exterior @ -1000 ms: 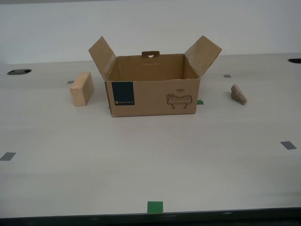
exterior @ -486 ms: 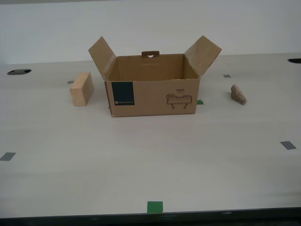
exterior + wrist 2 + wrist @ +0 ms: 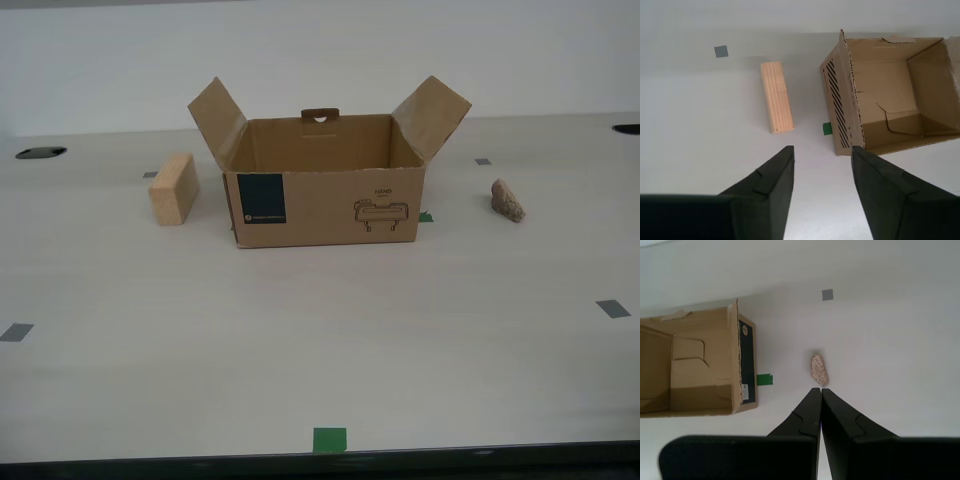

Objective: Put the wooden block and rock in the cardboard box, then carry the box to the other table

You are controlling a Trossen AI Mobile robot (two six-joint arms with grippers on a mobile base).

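We see the cardboard box (image 3: 325,180) standing open and empty at the middle of the pale surface (image 3: 320,340), flaps raised. In the exterior view the wooden block (image 3: 173,189) lies at the box's 9 o'clock, just beside it, and the rock (image 3: 507,201) lies at its 3 o'clock, apart from it. Our first gripper (image 3: 820,392) hangs above the rock with its jaws closed, holding nothing. Our second gripper (image 3: 822,152) hangs near the block (image 3: 776,96), jaws parted.
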